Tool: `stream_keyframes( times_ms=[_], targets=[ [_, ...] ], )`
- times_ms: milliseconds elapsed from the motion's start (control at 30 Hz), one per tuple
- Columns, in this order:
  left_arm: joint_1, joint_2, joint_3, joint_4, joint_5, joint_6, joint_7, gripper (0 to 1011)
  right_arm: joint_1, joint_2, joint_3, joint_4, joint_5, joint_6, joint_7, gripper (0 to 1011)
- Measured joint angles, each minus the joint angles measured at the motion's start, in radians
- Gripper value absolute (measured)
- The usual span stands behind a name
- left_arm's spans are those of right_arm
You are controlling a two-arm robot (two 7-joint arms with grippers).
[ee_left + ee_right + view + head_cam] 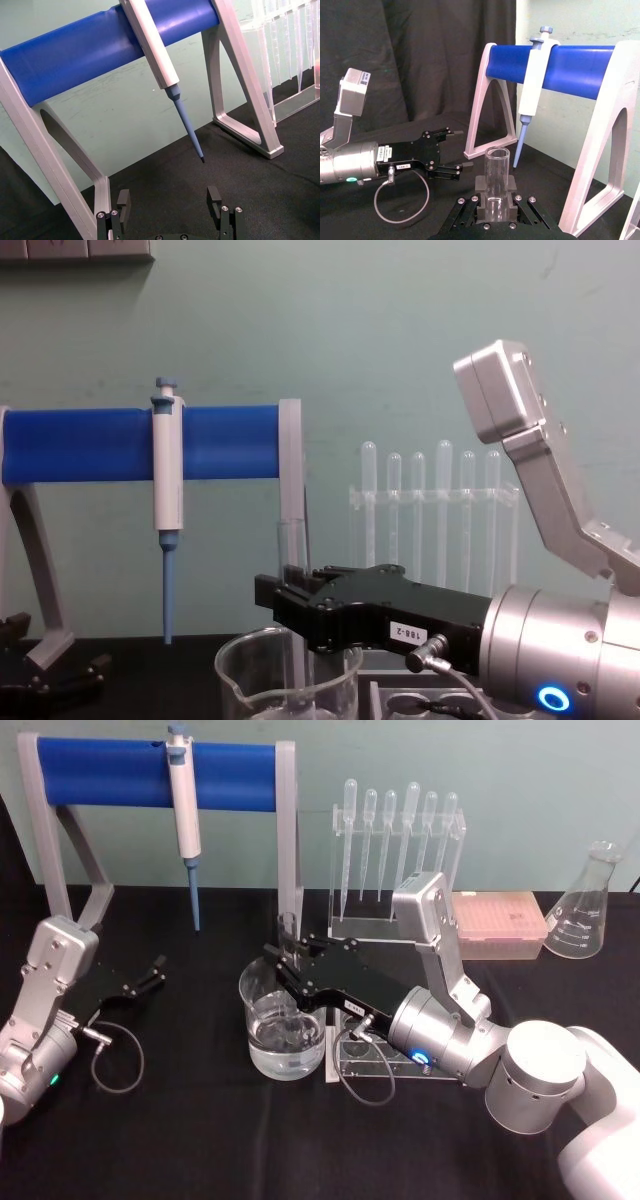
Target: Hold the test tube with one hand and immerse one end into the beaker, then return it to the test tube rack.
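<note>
the right hand (290, 968) is gripping the test tube (288, 935) upright, fingers closed on the glass below its rim; the tube's lower part is sitting inside the beaker (262, 1050), which is standing on the black surface (200, 1140) just beside the clear rack (358, 1060); the left hand (155, 972) is resting far left, fingers apart.

Before me a pipettor (184, 795) hangs on the blue stand (110, 775). To its right stand racked pipettes (395, 830), a pink box (497, 920) and a flask (583, 910).
</note>
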Motion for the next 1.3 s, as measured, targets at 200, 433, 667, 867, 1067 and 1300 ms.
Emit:
stream_keyframes(
  times_ms=[200,433,667,867,1067,1300],
  targets=[
    [0.000,0.000,0.000,0.000,0.000,0.000,0.000,1000,0.000,0.000,0.000,0.000,0.000,0.000,0.000,225],
    [0.000,0.000,0.000,0.000,0.000,0.000,0.000,1000,0.000,0.000,0.000,0.000,0.000,0.000,0.000,224],
    [0.000,0.000,0.000,0.000,0.000,0.000,0.000,1000,0.000,0.000,0.000,0.000,0.000,0.000,0.000,224],
    [0.000,0.000,0.000,0.000,0.000,0.000,0.000,1000,0.000,0.000,0.000,0.000,0.000,0.000,0.000,225],
    [0.000,0.000,0.000,0.000,0.000,0.000,0.000,1000,0.000,0.000,0.000,0.000,0.000,0.000,0.000,224],
    [0.000,0.000,0.000,0.000,0.000,0.000,0.000,1000,0.000,0.000,0.000,0.000,0.000,0.000,0.000,224]
  ],
)
